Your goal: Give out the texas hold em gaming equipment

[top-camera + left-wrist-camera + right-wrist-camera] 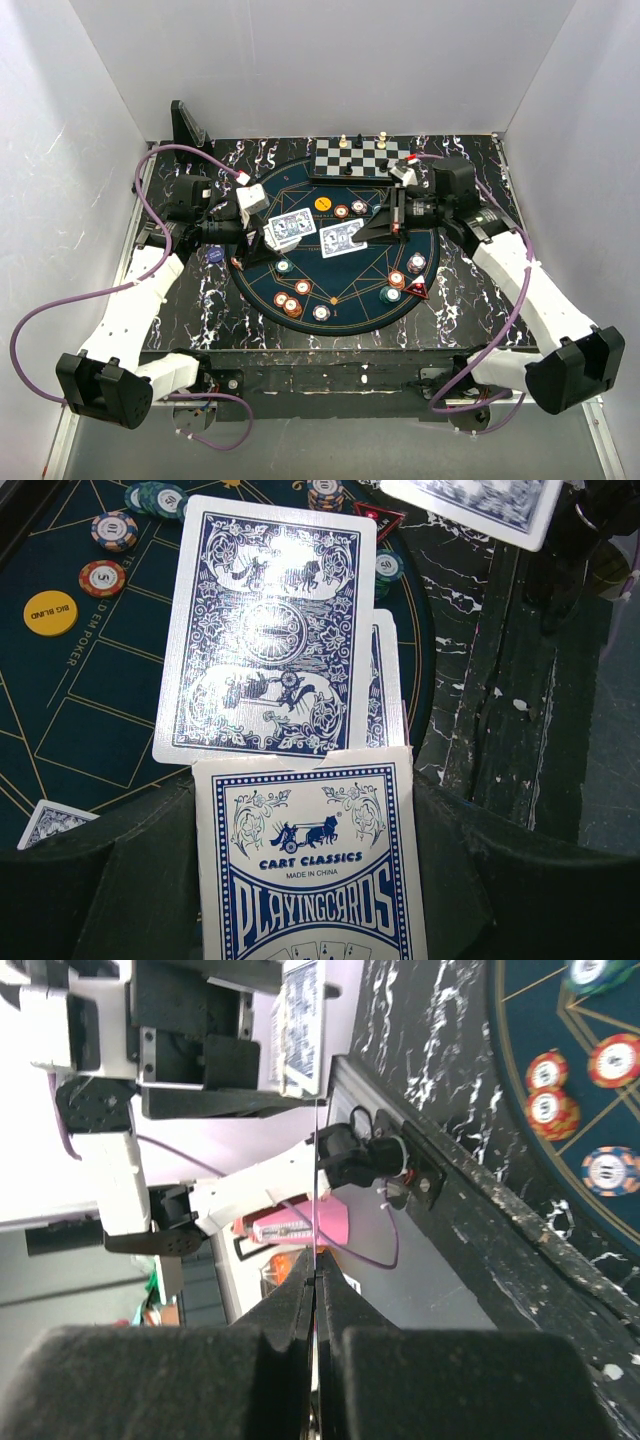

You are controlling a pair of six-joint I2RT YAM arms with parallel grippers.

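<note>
So there's a round dark-blue mat (pixel 340 300) with gold lines sitting mid-table on the black marbled tabletop (pixel 470 310). Just past the mat's far edge is a small chessboard (pixel 362 157), a few pieces standing on it.

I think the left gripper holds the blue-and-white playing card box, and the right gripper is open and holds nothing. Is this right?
Not quite. The left gripper does hold the blue-and-white playing card box, but the right gripper is shut on a thin playing card, seen edge-on in the right wrist view.

Both arms have white shells, black joints and bases, and trailing purple cables (pixel 60 305).
</note>
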